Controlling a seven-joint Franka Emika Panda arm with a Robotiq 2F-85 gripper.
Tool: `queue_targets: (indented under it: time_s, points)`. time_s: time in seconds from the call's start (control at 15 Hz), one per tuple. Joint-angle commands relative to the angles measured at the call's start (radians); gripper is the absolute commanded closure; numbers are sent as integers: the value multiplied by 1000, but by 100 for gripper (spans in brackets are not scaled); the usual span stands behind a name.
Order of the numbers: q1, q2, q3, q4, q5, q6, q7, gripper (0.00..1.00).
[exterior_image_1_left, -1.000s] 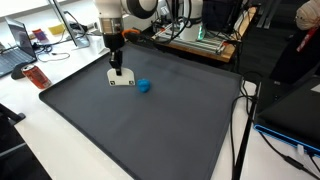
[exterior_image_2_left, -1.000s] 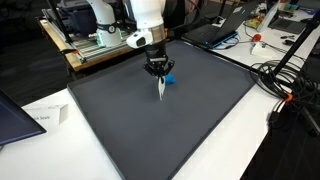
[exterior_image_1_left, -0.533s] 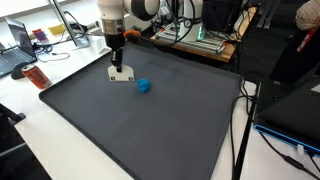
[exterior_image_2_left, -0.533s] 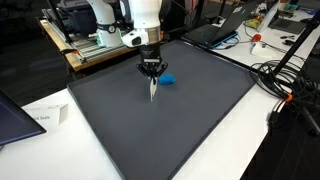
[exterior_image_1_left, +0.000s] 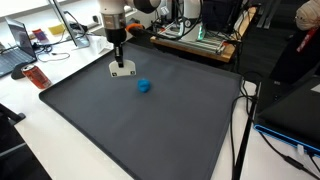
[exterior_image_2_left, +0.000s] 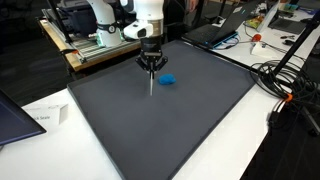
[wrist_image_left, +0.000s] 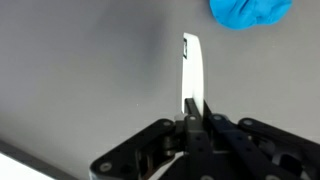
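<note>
My gripper (exterior_image_1_left: 120, 59) is shut on a thin white flat piece (exterior_image_1_left: 123, 69), held by its top edge and hanging edge-down over the dark grey mat (exterior_image_1_left: 150, 130). In an exterior view the piece (exterior_image_2_left: 151, 84) shows as a thin sliver under the gripper (exterior_image_2_left: 150, 66). In the wrist view the white piece (wrist_image_left: 191, 75) sticks out from between the shut fingers (wrist_image_left: 195, 118). A small blue crumpled object (exterior_image_1_left: 144, 86) lies on the mat a little to the side of the gripper; it also shows in an exterior view (exterior_image_2_left: 167, 78) and in the wrist view (wrist_image_left: 250, 11).
The mat covers a white table (exterior_image_1_left: 60, 140). A laptop (exterior_image_1_left: 18, 55) and a red item (exterior_image_1_left: 37, 77) sit beside the mat. Cables (exterior_image_2_left: 285, 85) and a laptop (exterior_image_2_left: 215, 33) lie past the mat's edge. Equipment stands behind the arm (exterior_image_2_left: 90, 35).
The gripper has moved with the white piece towards the mat's far edge and away from the blue object, rising slightly. The blue object has not moved.
</note>
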Motion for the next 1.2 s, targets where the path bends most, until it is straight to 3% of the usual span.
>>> queue_targets:
  time_s: [0.0, 0.47, 1.13]
  points:
    - [-28, -71, 33, 6, -44, -113, -83, 99]
    - [-10, -50, 92, 95, -101, -196, -128, 99]
    - [55, 58, 126, 229, -296, -372, -96, 99]
